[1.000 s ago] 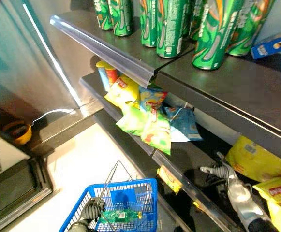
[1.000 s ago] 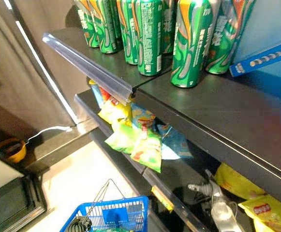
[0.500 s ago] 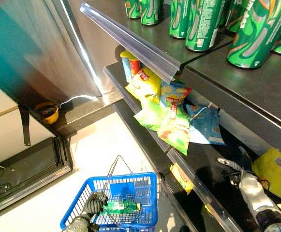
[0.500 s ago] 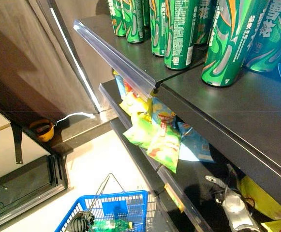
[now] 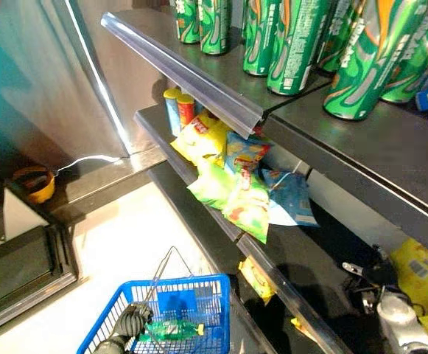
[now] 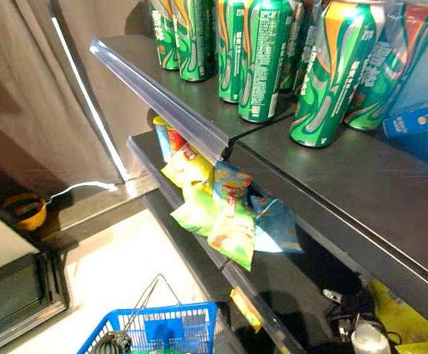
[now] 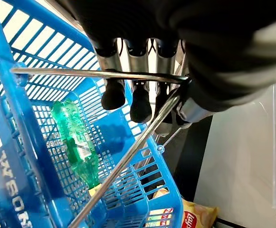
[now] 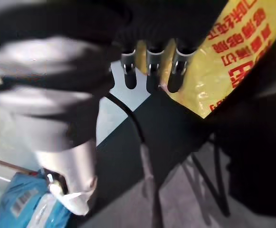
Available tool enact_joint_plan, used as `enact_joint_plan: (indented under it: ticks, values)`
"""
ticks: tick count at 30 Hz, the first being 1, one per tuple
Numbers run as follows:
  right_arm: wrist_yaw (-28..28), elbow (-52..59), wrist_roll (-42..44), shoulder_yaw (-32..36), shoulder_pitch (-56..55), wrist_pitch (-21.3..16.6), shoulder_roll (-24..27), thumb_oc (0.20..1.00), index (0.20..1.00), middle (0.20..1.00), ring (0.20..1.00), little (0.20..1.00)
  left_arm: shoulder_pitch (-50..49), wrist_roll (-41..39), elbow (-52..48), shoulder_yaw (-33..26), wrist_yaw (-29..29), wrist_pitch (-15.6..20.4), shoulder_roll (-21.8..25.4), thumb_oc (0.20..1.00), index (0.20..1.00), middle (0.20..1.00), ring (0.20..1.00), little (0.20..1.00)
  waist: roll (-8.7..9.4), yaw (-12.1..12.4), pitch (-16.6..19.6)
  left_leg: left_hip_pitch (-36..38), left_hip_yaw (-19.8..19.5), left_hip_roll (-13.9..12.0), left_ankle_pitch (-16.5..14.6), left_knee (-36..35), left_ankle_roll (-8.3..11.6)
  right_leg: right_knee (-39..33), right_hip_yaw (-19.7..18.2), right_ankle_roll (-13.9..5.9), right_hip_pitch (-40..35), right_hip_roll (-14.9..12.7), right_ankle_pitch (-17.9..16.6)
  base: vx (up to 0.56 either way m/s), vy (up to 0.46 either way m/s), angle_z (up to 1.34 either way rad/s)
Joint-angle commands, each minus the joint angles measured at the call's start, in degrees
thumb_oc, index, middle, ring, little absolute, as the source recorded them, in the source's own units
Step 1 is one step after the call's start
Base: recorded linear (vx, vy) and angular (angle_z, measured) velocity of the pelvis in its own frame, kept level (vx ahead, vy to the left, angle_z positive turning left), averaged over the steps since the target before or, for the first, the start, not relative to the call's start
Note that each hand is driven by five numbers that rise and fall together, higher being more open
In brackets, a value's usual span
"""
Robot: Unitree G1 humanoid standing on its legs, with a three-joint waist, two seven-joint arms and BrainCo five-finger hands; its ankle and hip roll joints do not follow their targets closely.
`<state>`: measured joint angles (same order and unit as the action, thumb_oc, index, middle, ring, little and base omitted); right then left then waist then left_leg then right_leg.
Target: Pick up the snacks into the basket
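Fingers [image 8: 150, 71] of right hand [image 8: 57, 90] reach a yellow snack bag [image 8: 223, 57].

Cans [image 5: 295, 40] are lined up on the top shelf [image 5: 390, 147], snack bags [image 5: 247, 199] are piled on the shelf below, and the basket [image 5: 199, 291] is held lower left.

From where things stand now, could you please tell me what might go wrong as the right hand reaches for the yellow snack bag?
1. The right hand is at the yellow snack bag with fingers straight, not yet curled round it; the bag could slide away rather than be caught.
2. Green and yellow snack bags overhang the dark middle shelf's edge; a knock might tip them off.
3. The left hand holds the blue plastic basket by its thin wire handle; it could swing.
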<state>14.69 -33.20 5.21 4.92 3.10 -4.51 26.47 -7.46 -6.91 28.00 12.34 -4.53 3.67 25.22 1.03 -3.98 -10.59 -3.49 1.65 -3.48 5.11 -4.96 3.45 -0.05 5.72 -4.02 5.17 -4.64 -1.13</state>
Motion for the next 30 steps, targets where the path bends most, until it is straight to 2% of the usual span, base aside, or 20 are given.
enact_joint_plan:
  ticks: [1, 14, 23, 30]
  values:
    - [-0.82, 4.32, 1.46, 2.94, -0.42, -2.32, 0.44, 1.000, 1.000, 1.000, 1.000, 1.000, 3.05, 1.27, -7.00, -6.57, -0.96, 5.20, 2.20, 0.200, 0.200, 0.200, 0.200, 0.200, 2.60, -0.11, 2.49, 2.64, 1.86, 2.37, -9.54, 6.61, -1.56, 3.30, -2.88, -5.29, 1.59, -2.71, -0.88, 0.00, 0.018, -0.11]
    - [-5.97, 19.34, 2.59, 8.37, -12.36, -3.19, -3.94, 1.000, 1.000, 1.000, 1.000, 1.000, 0.66, 3.20, -6.93, -10.71, -0.59, 4.31, 1.73, 0.200, 0.200, 0.200, 0.200, 0.200, 5.16, -2.70, 3.85, 4.83, 4.50, 2.11, -10.55, 6.22, -2.15, 3.75, -5.89, -5.93, 1.29, -1.67, -1.42, 0.00, 0.023, -0.10]
    - [-7.61, 22.12, 1.57, 9.05, -14.83, -2.88, -4.25, 1.000, 1.000, 1.000, 1.000, 1.000, -0.22, 3.75, -6.57, -11.66, -0.37, 4.39, 1.90, 0.200, 0.200, 0.200, 0.200, 0.200, 6.20, -3.91, 4.36, 5.93, 7.09, 2.25, -11.43, 6.55, -2.82, 4.26, -9.00, -6.70, 1.92, -1.01, -2.24, -0.02, 0.033, -0.20]
    - [-7.17, 21.44, 0.10, 9.35, -14.47, -2.55, -3.97, 1.000, 1.000, 1.000, 1.000, 1.000, -0.73, 3.56, -6.66, -12.61, -0.56, 4.73, 2.12, 0.200, 0.200, 0.200, 0.200, 0.200, 6.27, -4.16, 3.54, 6.11, 9.21, 2.40, -11.86, 7.12, -3.29, 5.39, -11.18, -7.38, 3.29, -0.53, -2.78, -0.04, 0.025, -0.23]
